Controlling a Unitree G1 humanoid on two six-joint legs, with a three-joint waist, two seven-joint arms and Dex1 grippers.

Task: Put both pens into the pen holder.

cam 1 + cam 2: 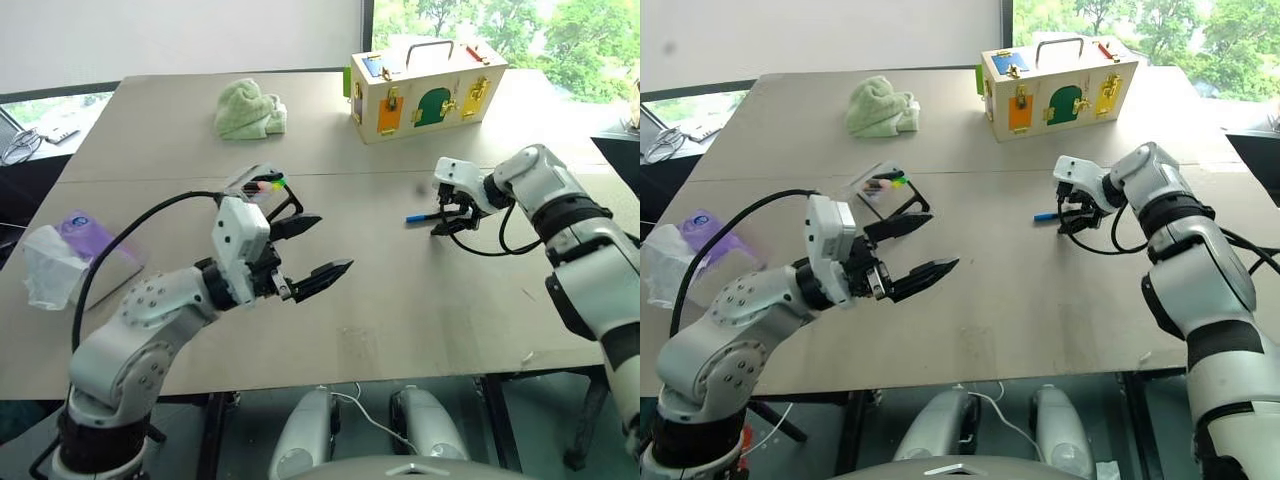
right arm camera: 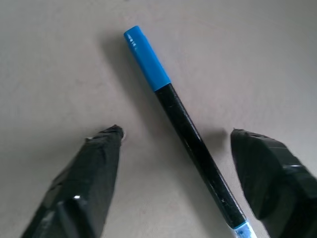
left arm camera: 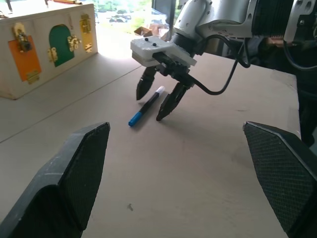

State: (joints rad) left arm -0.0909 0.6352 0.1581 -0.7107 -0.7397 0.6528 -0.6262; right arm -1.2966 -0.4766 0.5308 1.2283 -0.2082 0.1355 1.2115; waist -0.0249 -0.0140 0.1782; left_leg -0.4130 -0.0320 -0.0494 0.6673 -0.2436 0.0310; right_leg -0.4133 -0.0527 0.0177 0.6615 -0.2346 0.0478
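Observation:
A pen (image 2: 188, 134) with a black barrel and a blue cap lies flat on the table (image 1: 400, 300), right of centre. My right gripper (image 1: 450, 222) points down over it. Its two fingers stand open on either side of the barrel, tips near the tabletop and not touching the pen (image 3: 146, 106). The pen holder (image 1: 262, 186), a small clear-sided box with green and pink tips showing, stands left of centre. It is partly hidden behind my left gripper (image 1: 335, 243). That gripper hovers wide open and empty above the table, pointing level toward the right gripper (image 3: 150, 107).
A wooden latch box (image 1: 425, 90) with coloured doors stands at the far right of the table. A green cloth (image 1: 248, 110) lies at the far side, left of the middle. A clear plastic bag with a purple item (image 1: 60, 255) sits at the left edge.

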